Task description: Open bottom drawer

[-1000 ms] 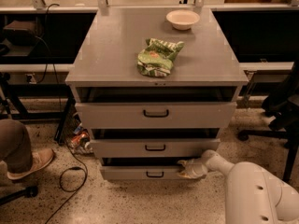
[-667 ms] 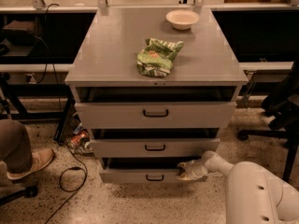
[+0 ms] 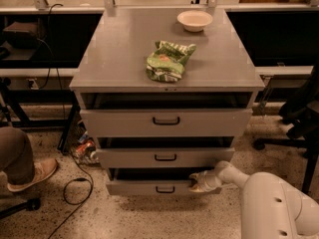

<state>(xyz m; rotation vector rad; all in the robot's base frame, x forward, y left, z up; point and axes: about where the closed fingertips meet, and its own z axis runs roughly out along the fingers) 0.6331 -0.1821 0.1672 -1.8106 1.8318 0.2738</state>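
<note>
Camera view: pincer (image 3: 199, 181) sits at bottom drawer (image 3: 130, 187) upper edge, right of its handle (image 3: 165, 189), open-or-closed state impossible to tell, apparently placed there to draw it outward.

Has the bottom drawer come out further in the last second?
Yes, slightly: the bottom drawer sits lower against the middle drawer, so nearer the camera. The gripper is at its right end.

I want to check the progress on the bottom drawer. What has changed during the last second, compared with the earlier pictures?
The bottom drawer has come out slightly further. The tool stays at the right end of the front of the bottom drawer, which is slightly pulled out. The green bag and the bowl on the cabinet top lie as before.
</note>
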